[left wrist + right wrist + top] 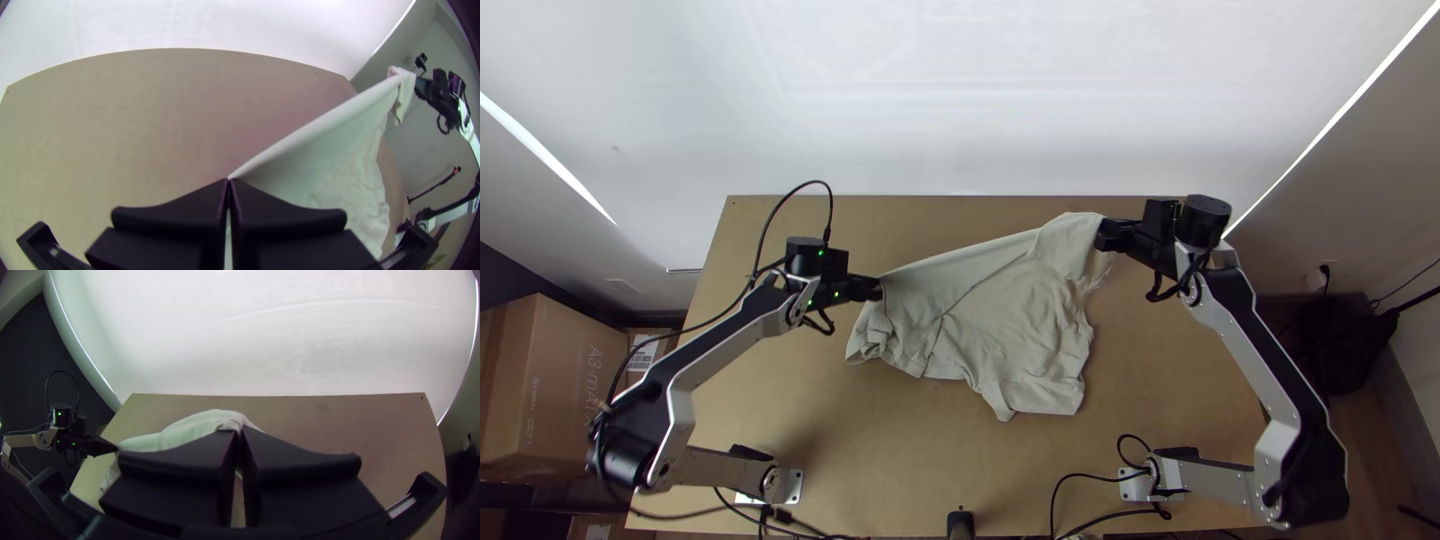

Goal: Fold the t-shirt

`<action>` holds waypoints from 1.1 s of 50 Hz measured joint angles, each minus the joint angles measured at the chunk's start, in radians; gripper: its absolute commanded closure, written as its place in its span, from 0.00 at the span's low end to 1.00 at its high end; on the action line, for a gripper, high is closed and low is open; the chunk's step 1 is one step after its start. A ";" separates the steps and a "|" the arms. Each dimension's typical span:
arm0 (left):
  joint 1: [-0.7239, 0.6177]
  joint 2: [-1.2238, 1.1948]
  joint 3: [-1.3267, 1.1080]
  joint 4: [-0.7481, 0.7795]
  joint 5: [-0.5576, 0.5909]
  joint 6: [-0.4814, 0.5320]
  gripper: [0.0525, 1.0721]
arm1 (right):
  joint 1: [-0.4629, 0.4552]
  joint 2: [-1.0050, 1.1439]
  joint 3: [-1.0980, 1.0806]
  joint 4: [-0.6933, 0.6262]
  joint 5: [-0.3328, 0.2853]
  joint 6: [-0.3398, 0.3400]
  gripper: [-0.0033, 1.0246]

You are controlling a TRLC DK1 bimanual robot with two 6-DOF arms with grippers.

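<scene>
The t-shirt (1015,325) is around the middle of the tabletop (800,410), pulled out between the 2 grippers. The left gripper (880,290) has its jaws closed on 1 end of the shirt's far edge; the right gripper (1100,236) has its jaws pinched on the other end, close to a flap that hangs over. The edge between them runs fairly straight and looks raised, while the rest droops toward the arms' bases in wrinkles, bunched just below the left jaws.

I judge the task to be at an early stage: 2 holds are made and 1 edge is drawn out, but there is no neat fold. What seems left is to lay the shirt flat, smooth the bunched part, turn the sides in and fold the body over.

The right gripper is fairly near the tabletop's far edge, so lowering the cloth straight down there would leave little room beyond it. More tabletop lies on the near side, between the ragged lower border and the arms' bases, and drawing the shirt that way looks safer. The cables (1110,515) near the right base would need avoiding if the cloth came far back.
</scene>
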 measured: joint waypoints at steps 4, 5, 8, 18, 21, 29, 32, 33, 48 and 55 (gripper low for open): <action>0.018 0.048 0.056 0.014 -0.014 -0.010 0.04 | 0.005 0.061 0.010 0.010 0.029 0.005 0.98; 0.023 0.053 0.065 0.016 -0.015 -0.012 0.04 | 0.005 0.079 0.014 0.010 0.038 0.009 0.98; 0.037 0.053 0.097 -0.005 -0.025 -0.004 0.04 | 0.005 0.129 0.040 0.013 0.058 0.017 0.98; 0.022 -0.007 0.224 -0.276 -0.034 0.137 0.06 | 0.010 0.210 0.104 0.013 0.089 0.047 0.98; -0.009 -0.042 0.255 -0.425 -0.037 0.197 0.08 | 0.015 0.212 0.119 0.009 0.097 0.052 0.98; -0.132 -0.079 0.335 -0.725 -0.036 0.297 0.14 | 0.043 0.212 0.138 0.006 0.113 0.055 0.98; -0.185 -0.080 0.340 -0.776 -0.036 0.312 0.14 | 0.058 0.214 0.138 0.005 0.129 0.058 0.97; -0.196 -0.080 0.339 -0.783 -0.036 0.312 0.14 | 0.063 0.214 0.138 0.005 0.131 0.058 0.98; -0.325 -0.012 0.317 -0.771 -0.102 0.337 0.24 | 0.109 0.216 0.138 0.005 0.154 0.080 0.98; -0.339 0.033 0.289 -0.742 -0.132 0.338 0.24 | 0.111 0.216 0.138 0.000 0.156 0.080 0.98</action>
